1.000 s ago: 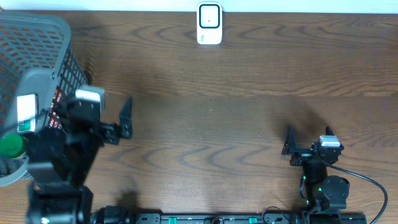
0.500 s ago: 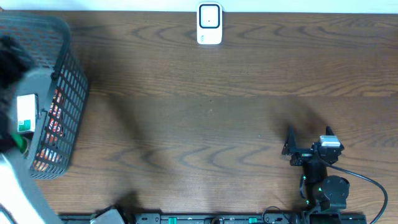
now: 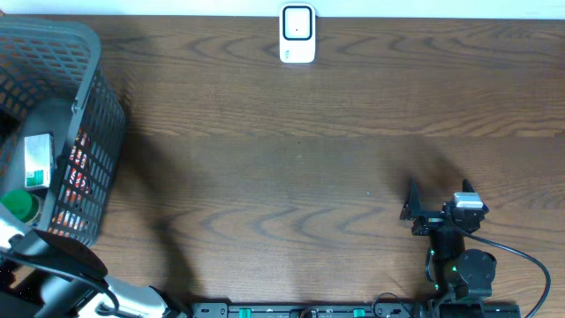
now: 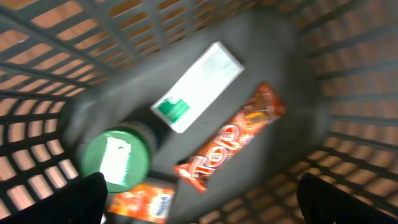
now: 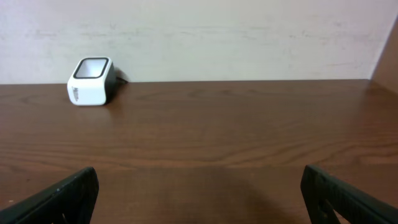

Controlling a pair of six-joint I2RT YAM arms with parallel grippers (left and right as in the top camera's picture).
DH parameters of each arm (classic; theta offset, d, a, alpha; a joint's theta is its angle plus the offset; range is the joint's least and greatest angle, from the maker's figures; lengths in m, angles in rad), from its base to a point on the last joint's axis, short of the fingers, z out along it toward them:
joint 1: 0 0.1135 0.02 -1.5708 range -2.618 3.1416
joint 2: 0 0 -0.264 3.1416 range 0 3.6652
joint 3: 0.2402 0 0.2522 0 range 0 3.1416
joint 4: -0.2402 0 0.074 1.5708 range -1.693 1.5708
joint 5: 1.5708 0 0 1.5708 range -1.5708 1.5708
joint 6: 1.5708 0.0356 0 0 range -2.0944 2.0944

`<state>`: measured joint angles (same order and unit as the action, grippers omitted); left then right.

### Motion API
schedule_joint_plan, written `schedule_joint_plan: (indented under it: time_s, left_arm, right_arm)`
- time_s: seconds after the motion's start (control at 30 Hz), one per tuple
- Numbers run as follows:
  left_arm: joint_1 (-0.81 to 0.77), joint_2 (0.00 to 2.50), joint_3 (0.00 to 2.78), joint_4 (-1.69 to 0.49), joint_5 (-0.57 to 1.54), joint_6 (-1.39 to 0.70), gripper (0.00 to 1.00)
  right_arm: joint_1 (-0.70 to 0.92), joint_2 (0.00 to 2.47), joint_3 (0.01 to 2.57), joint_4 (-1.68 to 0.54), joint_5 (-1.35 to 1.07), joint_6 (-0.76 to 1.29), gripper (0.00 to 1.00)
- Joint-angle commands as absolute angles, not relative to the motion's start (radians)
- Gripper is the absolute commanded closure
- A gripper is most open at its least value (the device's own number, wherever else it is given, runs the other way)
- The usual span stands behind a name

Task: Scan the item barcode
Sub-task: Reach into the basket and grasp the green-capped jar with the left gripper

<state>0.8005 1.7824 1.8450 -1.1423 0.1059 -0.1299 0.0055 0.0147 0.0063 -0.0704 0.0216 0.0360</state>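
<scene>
Basket (image 3: 88, 106) of grey plastic mesh stands at the left edge of the table (image 3: 291, 177), and every item that could be scanned lies inside it. The left wrist view looks straight down onto its floor. A white box (image 4: 198, 87) with a green label lies flat near the middle. Just beside one end of it stands a jar with a round green lid (image 4: 116, 159). An orange snack bar (image 4: 231, 138) printed with large white letters lies alongside the box, and a smaller orange packet (image 4: 142, 203) sits at the lower edge, partly under the lid. Nothing in the basket is lifted.

The left gripper (image 4: 202, 193) hangs above the basket with its jaws spread wide and nothing between them. The right gripper (image 3: 438, 187) sits low at the near right of the table, jaws also wide apart and empty. The white scanner (image 3: 297, 34) stands at the far edge, middle of the table, well apart from the basket and both grippers.
</scene>
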Motion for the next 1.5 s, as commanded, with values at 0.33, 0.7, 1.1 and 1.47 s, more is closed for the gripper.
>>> schedule_joint_plan:
  time_s: [0.33,0.7,1.1,1.47]
  left_arm:
    - [0.837,1.778,1.691,-1.161,-0.143,0.026,0.02]
    - [0.903,1.779,1.513,-1.003,-0.077,0.070,0.02]
    - [0.904,1.791,1.274,-0.770,-0.037,0.039,0.02]
    - [0.912,1.882,1.245,-0.664,-0.006,-0.028,0.02]
  right_arm:
    - [-0.001,0.007,0.005,-0.074,0.021,0.021,0.01]
    - [-0.001,0.007,0.005,-0.074,0.021,0.021,0.01]
    - [-0.001,0.007,0.005,-0.074,0.021,0.021,0.01]
    - [-0.001,0.007,0.005,-0.074,0.021,0.021,0.01]
